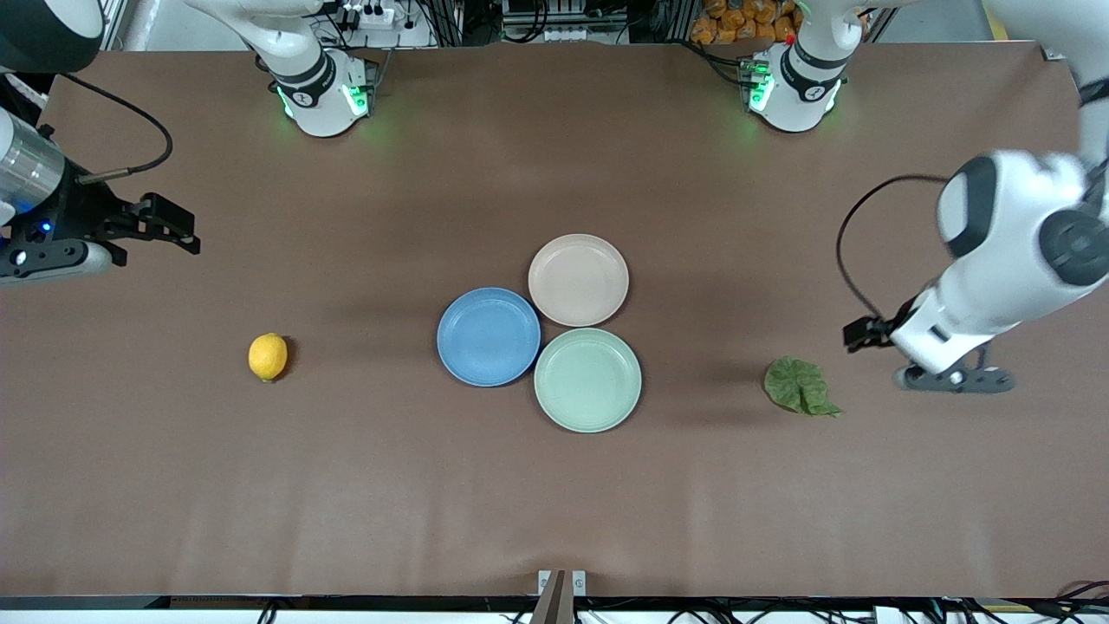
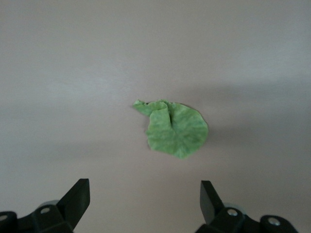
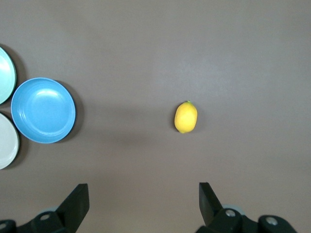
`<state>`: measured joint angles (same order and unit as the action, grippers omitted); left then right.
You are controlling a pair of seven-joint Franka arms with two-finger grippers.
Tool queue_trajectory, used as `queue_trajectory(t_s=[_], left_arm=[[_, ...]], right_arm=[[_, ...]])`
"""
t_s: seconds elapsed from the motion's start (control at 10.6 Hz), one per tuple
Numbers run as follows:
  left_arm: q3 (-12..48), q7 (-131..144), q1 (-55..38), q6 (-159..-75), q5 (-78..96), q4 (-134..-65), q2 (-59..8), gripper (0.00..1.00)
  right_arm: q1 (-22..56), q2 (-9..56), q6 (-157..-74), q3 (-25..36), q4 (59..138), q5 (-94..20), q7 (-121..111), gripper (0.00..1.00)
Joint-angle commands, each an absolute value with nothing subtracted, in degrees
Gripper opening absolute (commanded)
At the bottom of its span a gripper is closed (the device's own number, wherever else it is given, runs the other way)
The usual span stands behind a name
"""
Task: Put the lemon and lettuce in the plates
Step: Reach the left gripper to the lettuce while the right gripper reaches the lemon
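The lemon (image 1: 268, 356) lies on the table toward the right arm's end and shows in the right wrist view (image 3: 186, 116). The lettuce (image 1: 799, 386) lies flat toward the left arm's end and shows in the left wrist view (image 2: 174, 127). The blue plate (image 1: 489, 336) and the beige-pink plate (image 1: 578, 279) sit empty mid-table, touching. My right gripper (image 1: 178, 230) is open and empty, in the air beside the lemon's area (image 3: 143, 201). My left gripper (image 1: 862, 334) is open and empty, in the air close beside the lettuce (image 2: 145, 199).
A pale mint-green plate (image 1: 587, 379) sits empty against the other two, nearest the front camera. The blue plate (image 3: 43, 110) also shows in the right wrist view. Both arm bases stand along the table's edge farthest from the front camera.
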<state>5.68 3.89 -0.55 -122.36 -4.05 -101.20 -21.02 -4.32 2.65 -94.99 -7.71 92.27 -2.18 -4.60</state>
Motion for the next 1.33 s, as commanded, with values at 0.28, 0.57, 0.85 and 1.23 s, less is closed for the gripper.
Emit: queue_trajectory(t_s=[0.28,0.57,0.85,1.23], left_arm=[[5.9,5.4,-2.1,-131.8,-3.1,-97.7,-34.2,0.95],[5.9,5.5,-2.3,-134.2,-3.3,-97.7,-37.6,0.86],[5.9,5.5,-2.2,-135.5,-3.3,-97.6,-39.5,0.60],[5.8,5.5,-2.2,-136.4,-3.6,-97.7,-40.3,0.16]], right_arm=[[-7.6,4.4,-114.2,-8.0,106.9,-2.5,-4.9,1.00],[-10.4,11.4,-115.0,-8.0,107.8,-2.5,-5.3,1.00],[-10.6,16.2,-119.3,-8.0,109.0,-2.5,-5.3,1.00],[-10.7,23.5,-127.2,-7.9,109.9,-2.6,-5.3,1.00]])
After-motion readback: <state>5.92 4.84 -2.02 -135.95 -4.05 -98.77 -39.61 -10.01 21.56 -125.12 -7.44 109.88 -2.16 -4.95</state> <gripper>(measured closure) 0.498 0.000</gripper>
